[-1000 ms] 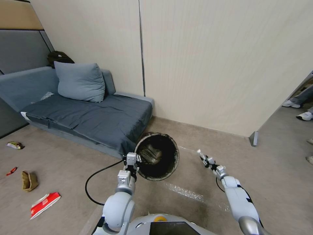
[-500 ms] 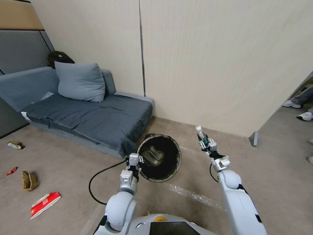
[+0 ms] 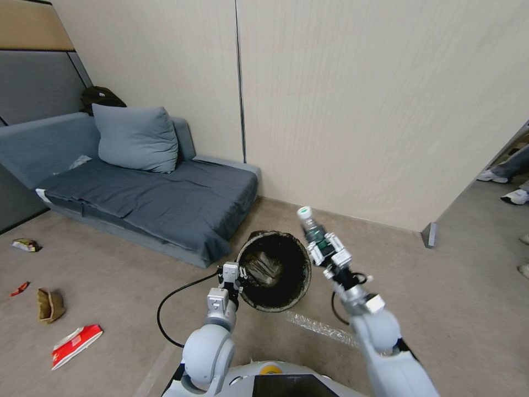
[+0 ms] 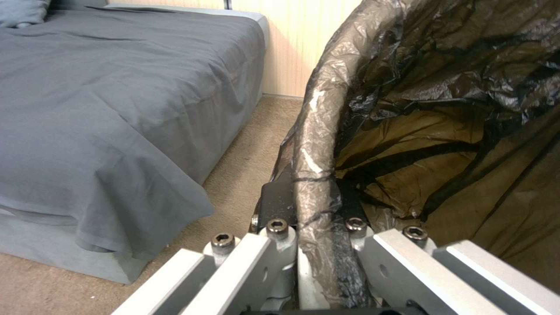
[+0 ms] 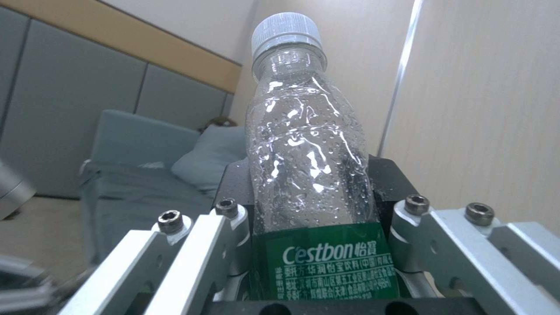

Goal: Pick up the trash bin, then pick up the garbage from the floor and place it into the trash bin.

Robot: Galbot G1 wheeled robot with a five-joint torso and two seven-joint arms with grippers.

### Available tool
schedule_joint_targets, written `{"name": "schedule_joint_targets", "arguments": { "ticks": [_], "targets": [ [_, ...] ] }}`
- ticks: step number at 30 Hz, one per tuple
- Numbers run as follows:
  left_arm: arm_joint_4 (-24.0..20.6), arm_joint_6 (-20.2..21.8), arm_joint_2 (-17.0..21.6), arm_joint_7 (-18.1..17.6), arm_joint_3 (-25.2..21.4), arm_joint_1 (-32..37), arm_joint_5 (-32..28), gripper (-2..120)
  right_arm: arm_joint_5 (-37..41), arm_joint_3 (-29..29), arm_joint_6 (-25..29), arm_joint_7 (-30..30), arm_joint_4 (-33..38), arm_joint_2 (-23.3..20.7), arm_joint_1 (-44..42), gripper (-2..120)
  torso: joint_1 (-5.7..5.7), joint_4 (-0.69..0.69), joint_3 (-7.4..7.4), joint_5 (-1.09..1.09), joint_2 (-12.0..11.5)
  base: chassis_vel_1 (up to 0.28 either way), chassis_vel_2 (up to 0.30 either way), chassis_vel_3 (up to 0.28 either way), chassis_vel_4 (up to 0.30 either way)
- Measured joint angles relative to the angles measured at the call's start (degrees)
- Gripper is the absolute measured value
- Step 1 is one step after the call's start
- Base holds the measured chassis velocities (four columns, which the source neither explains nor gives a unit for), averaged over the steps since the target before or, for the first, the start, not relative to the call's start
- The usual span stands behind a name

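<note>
My left hand [image 3: 236, 277] is clamped on the left rim of the trash bin [image 3: 275, 270], its fingers [image 4: 274, 205] pinching the folded black liner and the rim between them. The bin hangs tilted with its mouth turned up toward me, just off the corner of the sofa [image 3: 149, 193]. My right hand [image 3: 324, 249] is closed around the bottle [image 3: 311, 229] at its green label, cap pointing up and away, held just beside the bin's far-right rim and a little above it.

The main risk, as I judge it, is letting go too soon: the bottle sits beside the mouth, not squarely over it, so it could clip the rim and bounce onto the floor. The bin is held by one edge only, and a knock from the bottle or my right forearm could make it swing or slip on the slick liner. The black cable [image 3: 176, 309] looping from my left arm bows out to the left, away from the bin, and could snag.

My right arm reaches forward and up, wrist raised; my left arm is stretched low and straight toward the bin. More litter, including the red-and-white carton [image 3: 74, 344] and tan paper bag [image 3: 49, 304], lies on the floor well to the left of the bin.
</note>
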Motion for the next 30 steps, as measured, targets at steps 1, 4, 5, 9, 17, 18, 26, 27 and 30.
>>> {"name": "schedule_joint_targets", "arguments": {
  "ticks": [1, 4, 5, 9, 17, 18, 26, 27, 30],
  "targets": [
    [-0.08, 0.00, -0.04, 0.03, -0.04, 0.07, 0.02, 0, -0.67, -0.49, 0.25, 0.17, -0.76, 0.18, -0.15, 28, 0.00, 0.00, 0.00, 0.00, 0.00, 0.000, 0.000, 0.000, 0.000],
    [-0.34, -0.02, -0.16, 0.10, -0.13, 0.30, 0.11, 0, -2.34, -1.79, 1.06, 0.78, -2.96, 0.58, -0.83, 28, 0.00, 0.00, 0.00, 0.01, 0.00, 0.000, 0.000, 0.000, 0.000],
    [-0.35, -0.06, -0.20, 0.12, -0.13, 0.37, 0.16, 0, -2.72, -2.04, 1.33, 0.84, -3.66, 0.69, -1.03, 28, 0.00, 0.00, 0.00, 0.00, 0.00, 0.000, 0.000, 0.000, 0.000],
    [-0.35, -0.17, -0.24, 0.14, -0.04, 0.46, 0.32, 0, -3.19, -2.32, 1.66, 0.85, -5.14, 0.97, -1.02, 28, 0.00, 0.00, 0.00, 0.00, 0.00, 0.000, 0.000, 0.000, 0.000],
    [-0.66, -0.35, -0.12, 0.19, 0.66, 0.45, 0.56, 0, -3.89, -2.49, 2.14, 0.85, -8.66, 1.71, 0.03, 28, 0.00, 0.00, 0.00, 0.00, 0.00, 0.000, 0.000, 0.000, 0.000],
    [-0.73, -0.37, -0.10, 0.20, 0.79, 0.45, 0.60, 0, -3.98, -2.45, 2.26, 0.85, -9.31, 1.75, 0.36, 28, 0.00, 0.00, 0.00, 0.00, 0.00, 0.000, 0.000, 0.000, 0.000],
    [-0.87, -0.45, -0.04, 0.21, 1.16, 0.50, 0.73, 0, -4.79, -2.07, 2.20, 1.45, -11.62, 1.92, 1.33, 28, 0.00, 0.00, 0.00, 0.00, 0.00, 0.000, 0.000, 0.000, 0.000],
    [-0.87, -0.45, -0.04, 0.21, 1.16, 0.50, 0.73, 0, -4.79, -2.07, 2.20, 1.45, -11.62, 1.92, 1.33, 28, 0.00, 0.00, 0.00, 0.00, 0.00, 0.000, 0.000, 0.000, 0.000],
    [-0.96, -0.46, -0.03, 0.24, 1.20, 0.50, 0.76, 0, -5.71, -2.03, 2.03, 2.18, -12.11, 2.02, 1.68, 31, 0.00, 0.00, 0.00, 0.01, 0.00, 0.000, 0.000, 0.000, 0.000]
  ]
}}
